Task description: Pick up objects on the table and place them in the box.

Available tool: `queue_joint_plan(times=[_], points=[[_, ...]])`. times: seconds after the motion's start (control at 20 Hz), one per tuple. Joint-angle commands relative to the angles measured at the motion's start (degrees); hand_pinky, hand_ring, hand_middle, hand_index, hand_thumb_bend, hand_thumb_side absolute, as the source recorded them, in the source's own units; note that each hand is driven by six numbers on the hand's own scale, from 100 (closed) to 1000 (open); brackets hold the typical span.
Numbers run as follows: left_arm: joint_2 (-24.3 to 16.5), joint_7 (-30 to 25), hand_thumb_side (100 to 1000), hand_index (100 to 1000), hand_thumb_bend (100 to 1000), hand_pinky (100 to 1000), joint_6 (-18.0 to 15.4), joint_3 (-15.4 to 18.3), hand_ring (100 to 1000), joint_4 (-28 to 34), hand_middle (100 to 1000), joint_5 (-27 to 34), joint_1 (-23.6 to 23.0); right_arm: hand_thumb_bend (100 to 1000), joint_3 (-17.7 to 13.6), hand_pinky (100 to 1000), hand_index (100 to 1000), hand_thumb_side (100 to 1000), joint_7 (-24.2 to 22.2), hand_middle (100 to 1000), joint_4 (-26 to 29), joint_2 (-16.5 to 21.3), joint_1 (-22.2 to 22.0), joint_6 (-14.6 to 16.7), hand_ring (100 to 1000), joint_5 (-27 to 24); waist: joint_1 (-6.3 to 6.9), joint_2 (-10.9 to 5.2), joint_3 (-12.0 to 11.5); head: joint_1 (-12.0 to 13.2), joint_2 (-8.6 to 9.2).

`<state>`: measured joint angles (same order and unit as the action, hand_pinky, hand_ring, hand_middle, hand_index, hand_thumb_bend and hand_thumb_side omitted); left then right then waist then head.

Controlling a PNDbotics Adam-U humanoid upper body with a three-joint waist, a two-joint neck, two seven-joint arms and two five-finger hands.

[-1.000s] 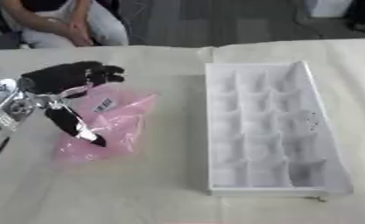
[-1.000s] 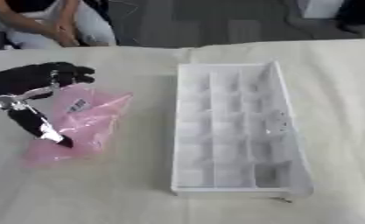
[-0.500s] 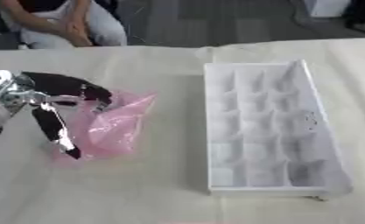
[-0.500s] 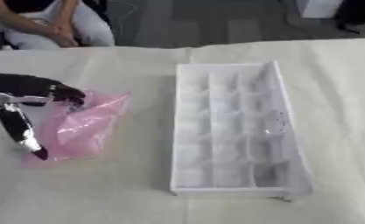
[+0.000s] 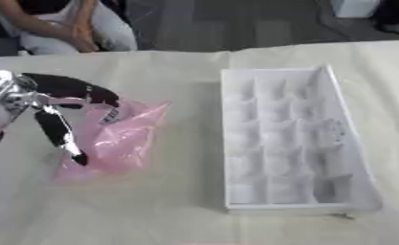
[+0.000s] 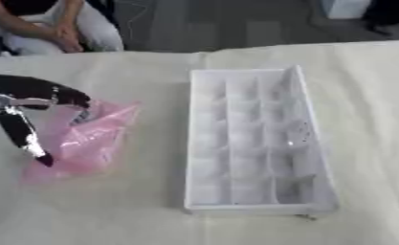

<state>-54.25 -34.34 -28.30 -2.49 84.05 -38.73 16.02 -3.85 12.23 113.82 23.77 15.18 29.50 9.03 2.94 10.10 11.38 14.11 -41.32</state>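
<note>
A pink, see-through plastic bag lies flat on the table at the left, with a small dark-and-white label near its top. My left hand comes in from the left edge. Its dark fingers stretch over the bag's upper left corner. The thumb points down along the bag's left side, its tip at the bag's edge. The hand is open and spans the bag without closing on it. The white box, a long tray split into several compartments, lies to the right of the bag. My right hand shows in neither view.
A cream cloth covers the table. Its far edge runs across the top, with dark floor beyond. A strip of bare cloth separates the bag from the box.
My left hand drew back to the left off the bag's middle. Its fingers stayed stretched out, and the thumb swung lower. The bag stayed on the table.
</note>
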Motion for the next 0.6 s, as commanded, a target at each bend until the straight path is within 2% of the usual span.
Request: queue_joint_plan(times=[0.05,0.4,0.6], points=[[0.26,-0.03,623,992,1000,914,-0.76,1.25,959,-0.29,971,-0.07,1.35,387,-0.09,100,464,1000,-0.20,102,0.77,0.69,0.53,0.00,108,-0.20,-0.08,-0.57,0.07,-0.20,0.71],[4.97,0.47,626,968,1000,853,-0.72,1.07,920,-0.56,933,0.63,1.99,386,-0.05,100,463,1000,-0.26,101,0.77,0.51,0.82,0.09,108,-0.31,-0.28,-0.29,0.41,-0.37,0.47],[6.06,0.26,637,959,1000,837,-0.72,0.72,905,-1.04,919,0.72,1.49,387,-0.07,100,463,1000,-0.19,101,0.77,0.47,1.07,0.19,107,-0.34,-0.39,-0.06,0.78,-0.29,0.52]])
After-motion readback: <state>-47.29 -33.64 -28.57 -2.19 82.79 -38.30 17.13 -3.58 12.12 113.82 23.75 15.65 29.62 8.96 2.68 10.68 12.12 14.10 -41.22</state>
